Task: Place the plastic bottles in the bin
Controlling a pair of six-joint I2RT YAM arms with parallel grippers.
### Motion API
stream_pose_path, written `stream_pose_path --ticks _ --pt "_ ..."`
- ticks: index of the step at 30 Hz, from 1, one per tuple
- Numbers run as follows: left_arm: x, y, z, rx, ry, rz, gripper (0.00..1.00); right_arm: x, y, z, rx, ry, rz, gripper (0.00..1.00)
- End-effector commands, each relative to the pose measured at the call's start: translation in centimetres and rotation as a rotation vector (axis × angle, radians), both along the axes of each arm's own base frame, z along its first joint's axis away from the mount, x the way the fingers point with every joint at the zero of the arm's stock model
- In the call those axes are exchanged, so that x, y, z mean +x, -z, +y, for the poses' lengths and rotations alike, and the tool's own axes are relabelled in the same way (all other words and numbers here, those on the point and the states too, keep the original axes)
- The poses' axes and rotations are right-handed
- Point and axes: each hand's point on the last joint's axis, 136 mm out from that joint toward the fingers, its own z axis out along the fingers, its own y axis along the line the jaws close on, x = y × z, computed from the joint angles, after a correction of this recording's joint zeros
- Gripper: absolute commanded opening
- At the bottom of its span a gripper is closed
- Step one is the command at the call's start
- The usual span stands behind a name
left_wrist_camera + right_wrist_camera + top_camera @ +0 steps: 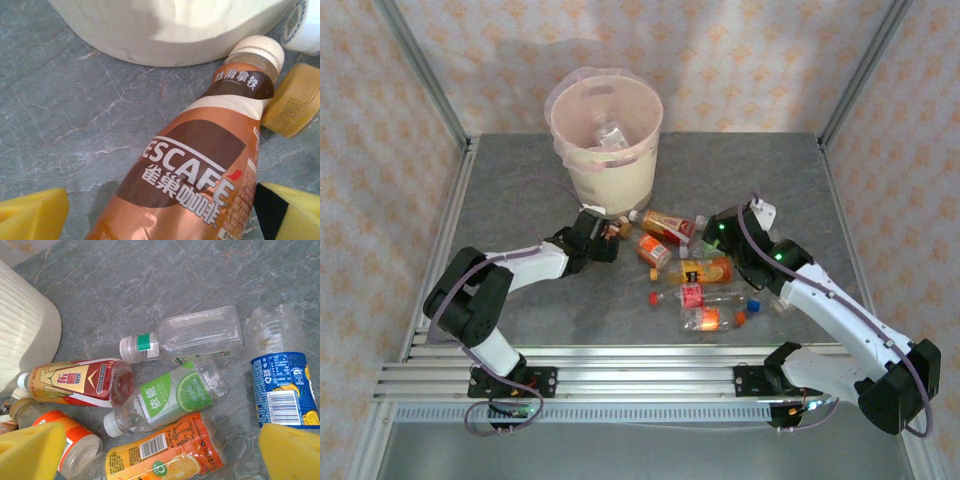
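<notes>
The cream bin with its pink liner stands at the back, one bottle inside it. My left gripper is low at the bin's base, open, its yellow pads either side of a lying copper-brown Nescafe bottle with a cream cap. My right gripper hangs open over the bottle pile. Between its pads lies an orange-labelled bottle. Beyond that are a green-labelled bottle, a clear bottle, a red-labelled bottle and a blue-labelled bottle.
A yellow-capped bottle and a white cap touch the Nescafe bottle's neck, close to the bin wall. The bin wall stands left of the pile. Coloured caps are on the front bottles. Metal frame posts edge the table.
</notes>
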Motion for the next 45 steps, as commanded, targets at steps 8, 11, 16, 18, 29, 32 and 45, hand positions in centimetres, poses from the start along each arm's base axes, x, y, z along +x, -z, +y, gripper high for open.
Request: stream_pose_path --ticks 8,11,16,18,29,32,45 --pt "-1.7 0.5 2.6 0.005 -0.141 0.028 0.76 -0.3 -0.1 -0.7 -0.015 0.023 -0.008 0.99" --pt "-2.8 0.5 3.6 0.016 -0.197 0.055 0.76 -0.2 -0.3 -0.6 -0.014 0.021 -0.011 0.99" --pt "-4.9 0.4 4.6 -0.025 -0.255 0.075 0.76 -0.2 -0.3 -0.5 -0.012 0.02 -0.012 0.99" --pt "-5.8 0.2 5.3 -0.032 -0.299 0.082 0.76 -0.1 -0.3 -0.5 -0.01 0.019 -0.013 0.99" --pt "-9.3 2.1 6.4 -0.092 -0.467 0.209 0.9 0.1 -0.1 0.0 -0.001 0.009 -0.006 0.99" --pt "-8.9 2.1 6.6 -0.062 -0.468 0.21 0.91 0.1 -0.1 -0.1 -0.001 0.011 -0.007 0.99" --pt "-7.6 3.8 6.2 -0.013 -0.484 0.246 0.77 -0.2 -0.1 -0.7 -0.017 0.026 -0.005 0.99"
